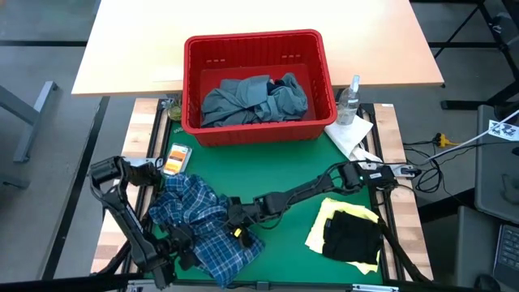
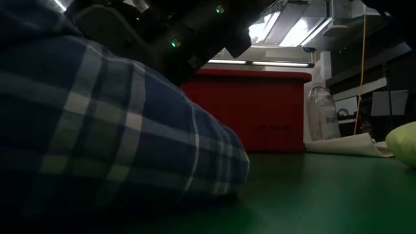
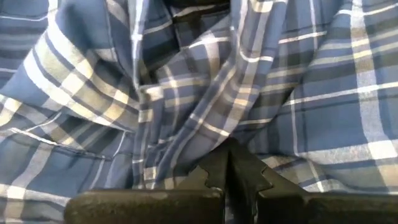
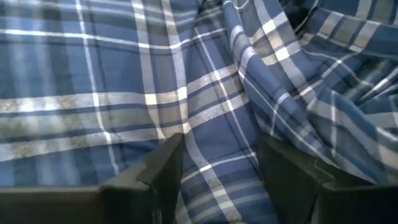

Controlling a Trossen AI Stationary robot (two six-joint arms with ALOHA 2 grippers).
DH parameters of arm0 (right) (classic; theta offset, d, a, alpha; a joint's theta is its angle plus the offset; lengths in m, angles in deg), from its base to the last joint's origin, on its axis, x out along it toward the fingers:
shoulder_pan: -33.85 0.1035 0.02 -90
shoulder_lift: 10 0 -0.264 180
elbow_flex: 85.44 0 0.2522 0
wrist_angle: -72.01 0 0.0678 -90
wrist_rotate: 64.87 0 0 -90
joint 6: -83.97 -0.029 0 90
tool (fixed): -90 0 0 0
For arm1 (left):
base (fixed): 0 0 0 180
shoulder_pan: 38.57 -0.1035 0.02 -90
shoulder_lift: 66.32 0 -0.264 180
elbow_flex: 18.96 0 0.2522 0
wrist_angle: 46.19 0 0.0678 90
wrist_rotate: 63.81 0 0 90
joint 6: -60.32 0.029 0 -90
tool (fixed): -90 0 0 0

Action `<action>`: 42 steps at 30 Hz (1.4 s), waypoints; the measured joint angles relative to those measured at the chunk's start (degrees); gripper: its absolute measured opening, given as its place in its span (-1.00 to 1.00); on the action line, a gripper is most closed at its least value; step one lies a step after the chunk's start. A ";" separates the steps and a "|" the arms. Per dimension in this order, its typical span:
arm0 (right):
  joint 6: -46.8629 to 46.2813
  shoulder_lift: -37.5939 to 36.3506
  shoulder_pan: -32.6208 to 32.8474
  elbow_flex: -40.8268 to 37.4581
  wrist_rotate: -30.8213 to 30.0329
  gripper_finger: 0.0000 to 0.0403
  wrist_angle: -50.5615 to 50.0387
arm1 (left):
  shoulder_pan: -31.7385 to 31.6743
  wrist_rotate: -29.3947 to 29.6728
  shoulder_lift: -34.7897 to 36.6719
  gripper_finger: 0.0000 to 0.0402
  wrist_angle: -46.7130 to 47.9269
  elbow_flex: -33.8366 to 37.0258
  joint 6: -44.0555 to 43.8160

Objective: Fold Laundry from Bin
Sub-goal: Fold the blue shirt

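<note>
Right now I see the plaid shirt (image 1: 203, 227) bunched on the green counter (image 1: 292, 243), well in front of the red bin (image 1: 258, 85). My left claw (image 3: 227, 171) sits at the shirt's near edge, fingers pinched together on a fold of plaid. My right claw (image 4: 217, 168) hovers over the shirt's right side, fingers wide, cloth between them ungripped. Grey-blue laundry (image 1: 253, 99) lies inside the bin.

We see the blue-white plaid shirt (image 1: 199, 223) lying crumpled on the near left of the green worktop. The dark navy garment (image 1: 352, 235) lies flat on the small yellow one (image 1: 328, 221) at the near right. The grey-blue garment (image 1: 253, 99) sits bunched inside the red bin (image 1: 195, 81) farther back.
</note>
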 joint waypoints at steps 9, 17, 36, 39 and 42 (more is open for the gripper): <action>-1.40 -2.37 0.09 -0.06 2.61 0.02 -6.26 | -3.76 1.19 0.00 -1.00 -0.92 0.11 4.54; -1.42 -7.05 0.67 -0.11 0.16 0.02 -20.76 | -10.92 5.30 0.00 -1.00 -5.46 0.11 17.15; -0.89 -15.72 5.10 2.78 -11.20 0.02 -33.53 | -15.37 6.73 3.15 -1.00 -8.59 -1.00 28.56; 0.62 -15.76 4.95 4.08 -16.63 0.02 -33.47 | -14.44 7.76 4.20 -1.00 -8.57 -1.00 27.32; 2.99 -15.58 4.66 3.95 -21.22 0.02 -32.14 | -14.00 10.48 4.83 -1.00 -8.45 -1.07 26.19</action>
